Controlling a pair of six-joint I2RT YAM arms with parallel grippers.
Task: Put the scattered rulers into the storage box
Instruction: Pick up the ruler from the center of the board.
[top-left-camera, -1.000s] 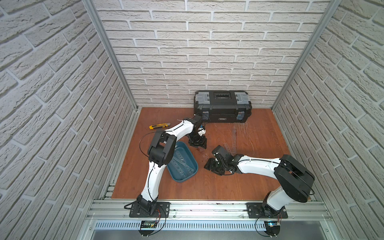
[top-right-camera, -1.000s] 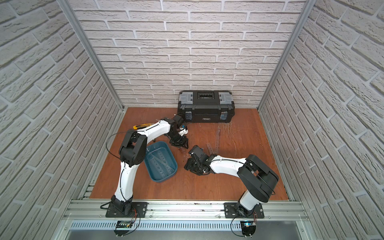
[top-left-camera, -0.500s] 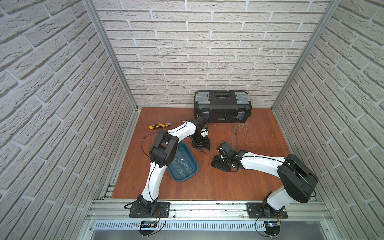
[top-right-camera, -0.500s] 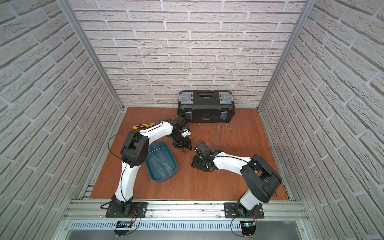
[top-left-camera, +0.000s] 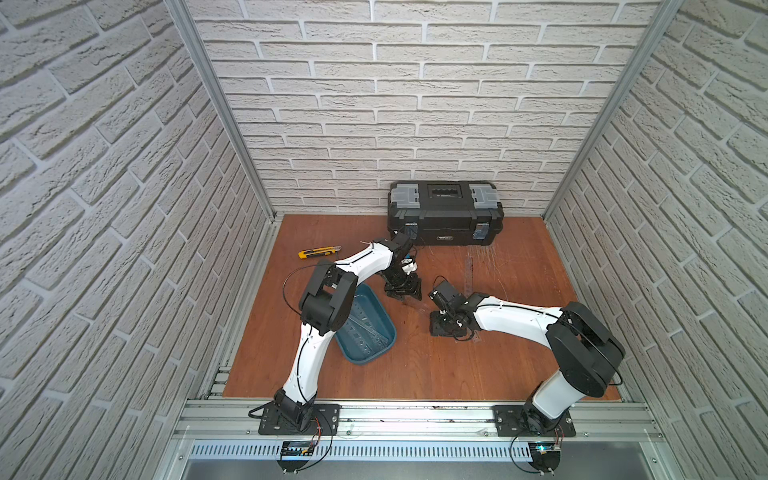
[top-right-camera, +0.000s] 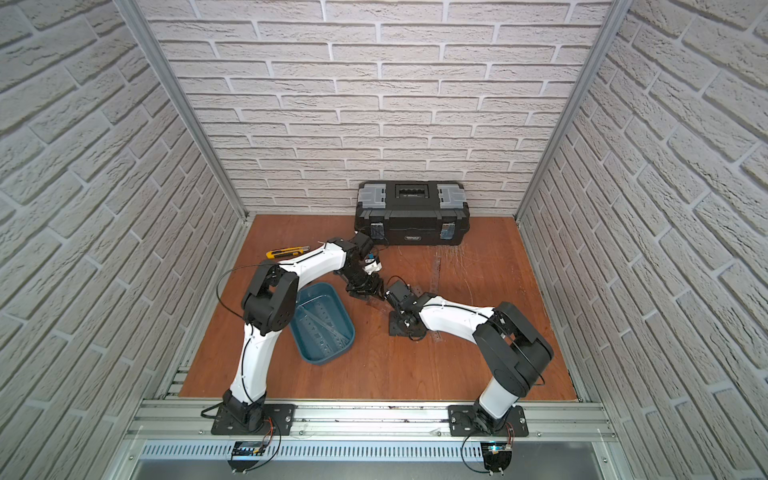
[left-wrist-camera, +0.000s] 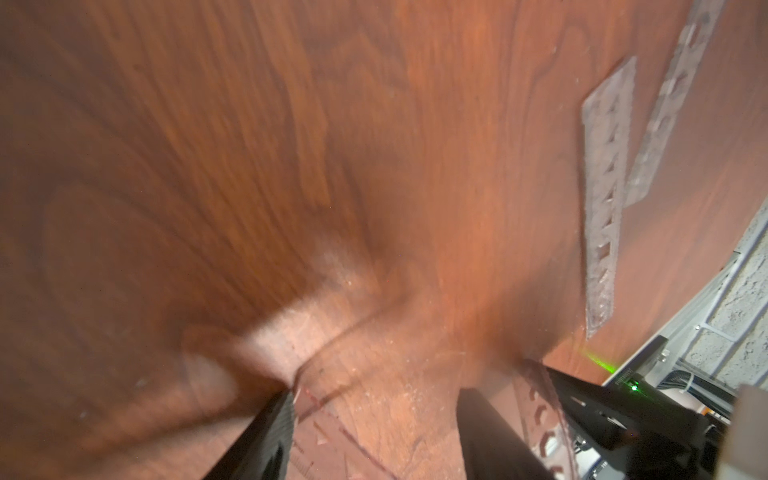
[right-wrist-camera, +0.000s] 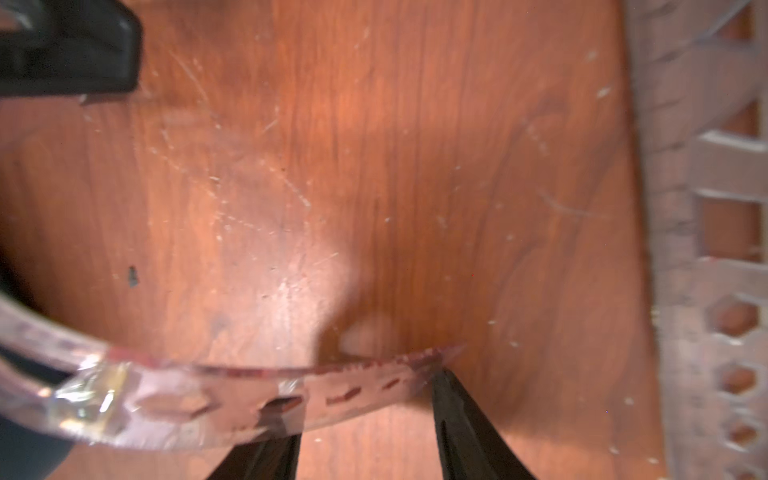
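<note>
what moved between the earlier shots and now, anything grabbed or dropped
The right pincer slid across the brown wooden table to the robot's right, away from the shallow teal-blue plastic tray; the left pincer crept slightly the same way. No grab or release shows. Tray, yellow-and-black utility knife and black toolbox with grey latches stayed put.

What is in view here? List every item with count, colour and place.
tray: one, teal, on the table beside the left arm.
rulers in the tray: several, clear; exact number unclear.
loose rulers: at least three, clear, flat on the table.
toolbox: one, black with grey latches, against the back wall.
knife: one, yellow and black, far end of the table, robot's left.
table: one, reddish-brown wood.
left gripper: black, open, down at the table.
right gripper: black, open, at a ruler's end.
</note>
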